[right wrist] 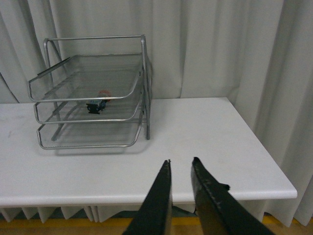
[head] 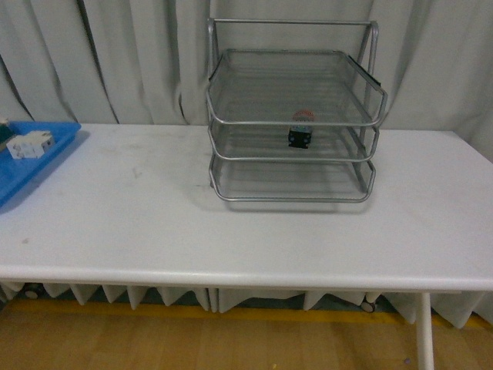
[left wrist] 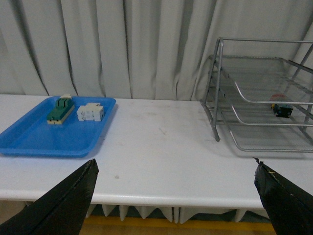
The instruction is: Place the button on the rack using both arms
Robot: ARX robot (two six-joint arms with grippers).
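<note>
The rack (head: 293,116) was seen standing on the white table (head: 231,223), toward the far edge, just in front of the grey curtain (head: 115,54). The button (head: 302,129) was found inside the rack, on the middle tier, with its red cap up and the black-blue body below; it was seen through the mesh, near the front rim of that tier and near the middle of the rack's width in the front view. The same was shown in both wrist views (button (left wrist: 282,108), (right wrist: 98,104); rack (left wrist: 264,93), (right wrist: 88,93)).

Well to the left of the rack, a blue tray (left wrist: 54,129) was placed on the table. In it, a green switch block (left wrist: 60,109) and a white component (left wrist: 90,112) were laid side by side, not touching the rack.

The left gripper (left wrist: 173,196) was held wide open, w/ nothing between the fingers (left wrist: 63,200), in front of the rack & apart from it. The right gripper (right wrist: 180,196) was mostly open, and nothing was gripped in it. No arm was visible in the front view.
</note>
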